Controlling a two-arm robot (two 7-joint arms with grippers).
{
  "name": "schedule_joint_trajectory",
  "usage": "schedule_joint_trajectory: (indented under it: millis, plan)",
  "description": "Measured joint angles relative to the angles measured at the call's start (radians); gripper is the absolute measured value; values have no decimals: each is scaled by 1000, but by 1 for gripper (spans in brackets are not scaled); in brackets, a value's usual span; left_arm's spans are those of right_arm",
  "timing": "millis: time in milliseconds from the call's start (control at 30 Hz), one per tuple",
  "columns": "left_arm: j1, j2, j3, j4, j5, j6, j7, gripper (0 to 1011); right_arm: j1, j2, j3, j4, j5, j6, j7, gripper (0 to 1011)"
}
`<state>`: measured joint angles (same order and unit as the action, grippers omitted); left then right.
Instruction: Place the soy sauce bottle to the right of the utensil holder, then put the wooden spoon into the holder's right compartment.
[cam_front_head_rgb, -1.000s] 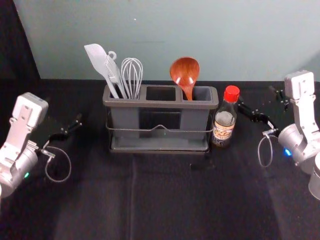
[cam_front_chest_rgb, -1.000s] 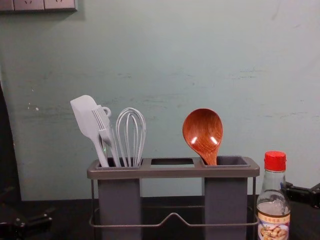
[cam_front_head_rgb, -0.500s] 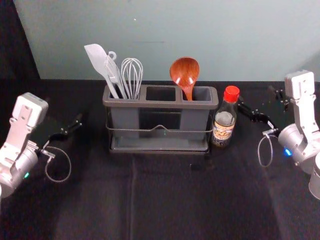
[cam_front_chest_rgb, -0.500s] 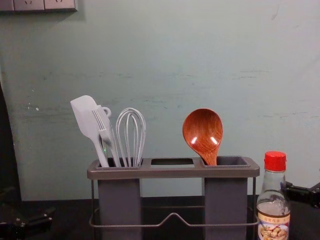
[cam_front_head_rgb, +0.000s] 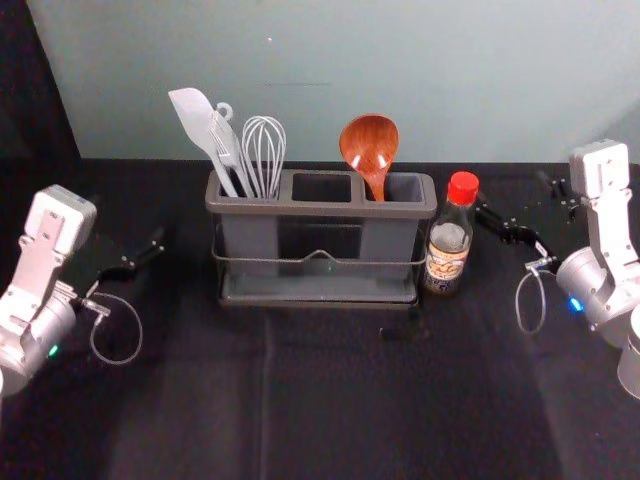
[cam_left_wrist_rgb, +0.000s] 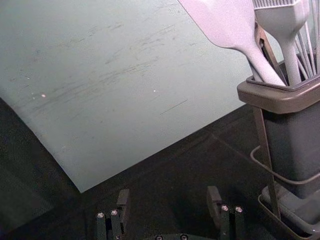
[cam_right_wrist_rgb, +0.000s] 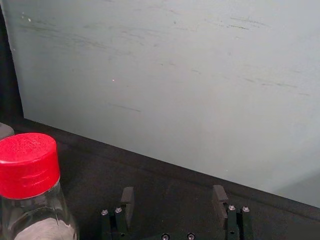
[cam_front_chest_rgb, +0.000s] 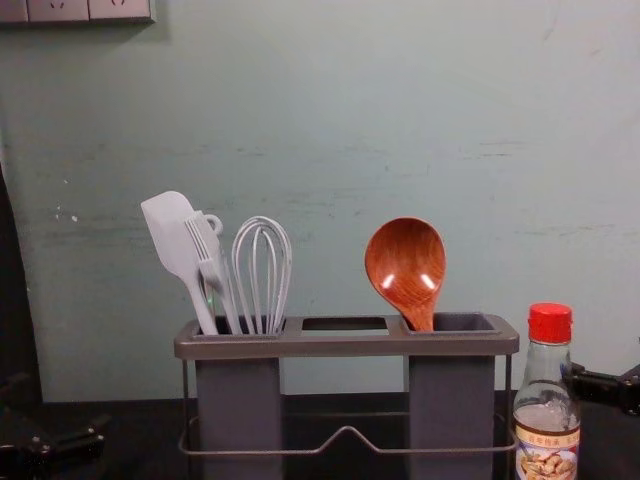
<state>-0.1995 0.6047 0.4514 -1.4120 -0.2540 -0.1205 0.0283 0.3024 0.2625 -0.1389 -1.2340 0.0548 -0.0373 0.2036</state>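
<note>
Head view puts my right gripper with its jaws spread, the soy sauce bottle upright just left of them, the utensil holder farther left with the wooden spoon in its right compartment, and my left gripper, also spread, beyond.
</note>
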Motion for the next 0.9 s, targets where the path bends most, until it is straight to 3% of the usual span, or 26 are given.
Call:
schedule_joint_trajectory:
  millis: [900]
  plan:
    - [0, 0, 0, 0, 0, 0, 0, 1000, 0, 0, 0, 0, 0, 0, 0, 1002]
